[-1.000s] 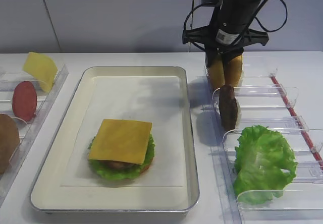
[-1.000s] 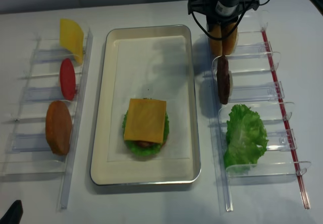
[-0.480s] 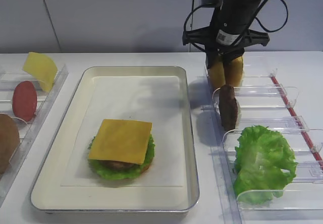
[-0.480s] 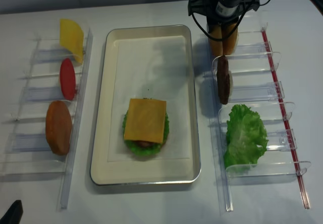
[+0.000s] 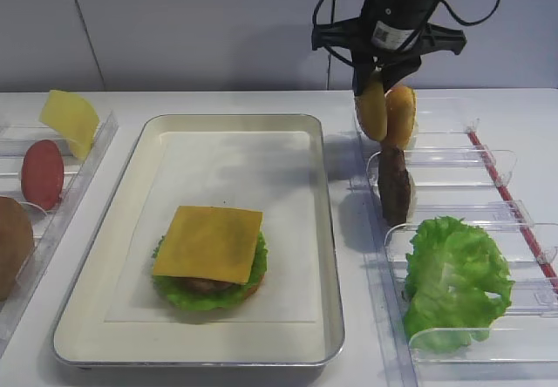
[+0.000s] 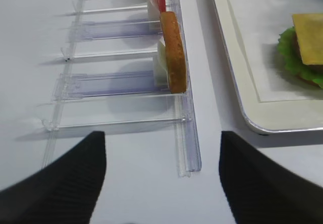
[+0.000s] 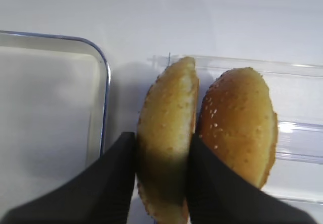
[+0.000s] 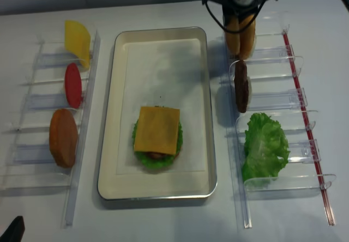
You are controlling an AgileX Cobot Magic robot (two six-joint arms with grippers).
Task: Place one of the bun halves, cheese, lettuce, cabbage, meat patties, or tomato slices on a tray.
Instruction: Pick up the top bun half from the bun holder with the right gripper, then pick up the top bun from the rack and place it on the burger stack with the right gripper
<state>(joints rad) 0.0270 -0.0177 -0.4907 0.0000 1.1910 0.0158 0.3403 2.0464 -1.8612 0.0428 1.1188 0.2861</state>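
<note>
Gripping one sesame bun top [image 7: 166, 148] on edge between its closed fingers [image 7: 113, 183], the right hand [image 5: 381, 71] holds it above the clear rack [image 5: 436, 112], beside a second bun half [image 7: 239, 125]. On the tray [image 5: 318, 230], cheese [image 5: 209, 243] covers lettuce [image 5: 187, 293]. Open, empty left hand [image 6: 161, 183] hangs over the worktop [image 6: 101, 193].

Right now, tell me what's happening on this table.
The right claw is shut on a bun half, holding it on edge above the clear rack, beside a sesame-topped bun half. On the tray sits a stack with lettuce under a cheese slice. The left claw waits open.
</note>
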